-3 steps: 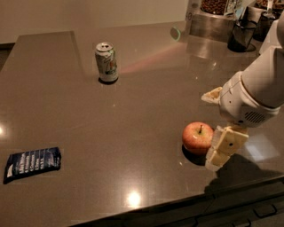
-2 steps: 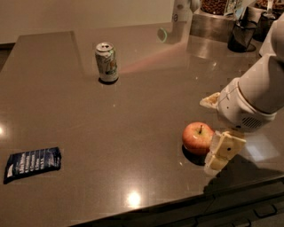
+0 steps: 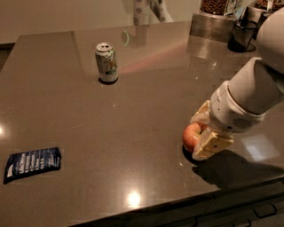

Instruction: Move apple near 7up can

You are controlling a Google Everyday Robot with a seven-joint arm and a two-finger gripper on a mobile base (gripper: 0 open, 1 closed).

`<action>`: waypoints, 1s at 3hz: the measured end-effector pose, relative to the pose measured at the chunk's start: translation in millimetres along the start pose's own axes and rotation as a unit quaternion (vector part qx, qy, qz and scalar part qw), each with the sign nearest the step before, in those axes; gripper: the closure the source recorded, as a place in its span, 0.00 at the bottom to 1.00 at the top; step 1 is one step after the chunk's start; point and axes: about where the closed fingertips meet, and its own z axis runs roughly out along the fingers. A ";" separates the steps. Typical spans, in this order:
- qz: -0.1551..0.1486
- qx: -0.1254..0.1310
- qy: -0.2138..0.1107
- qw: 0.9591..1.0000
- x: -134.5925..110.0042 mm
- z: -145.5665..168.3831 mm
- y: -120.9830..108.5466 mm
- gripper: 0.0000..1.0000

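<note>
Dark brown table (image 3: 146, 102), glossy, with light spots on it. The apple (image 3: 190, 135) sits at the near right of the table, resting on the surface with its shadow right under it. Only its left half shows (the rest is hidden behind the claw).

The gripper (image 3: 196, 138) comes in from the right on a fat white arm (image 3: 248, 93) and is right at the apple. Its tan fingers (image 3: 212, 145) are spread wider than the apple, one on the far side and one on the near side. The claw is still closing around the fruit, not clasping it yet, and there is nothing else in it.

The 7up can (image 3: 107, 62) stands upright at far left-centre, pull-tab top showing, well apart from the apple and the gripper. A flat dark-blue snack packet (image 3: 32, 163) lies at the near left, well apart from both the can and the apple.

At the far right corner there is a metal box (image 3: 213, 24) and, just right of it, a dark cup (image 3: 242, 33). A white shape (image 3: 142, 11) stands at the far edge behind the can (can't tell what it is).
</note>
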 end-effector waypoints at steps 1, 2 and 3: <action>0.002 0.002 -0.004 1.000 -9.5 -5.9 -9.1 0.68; 0.014 0.010 -0.012 1.000 -33.8 -19.1 -32.1 0.92; 0.033 0.023 -0.020 0.999 -66.3 -22.8 -69.2 1.00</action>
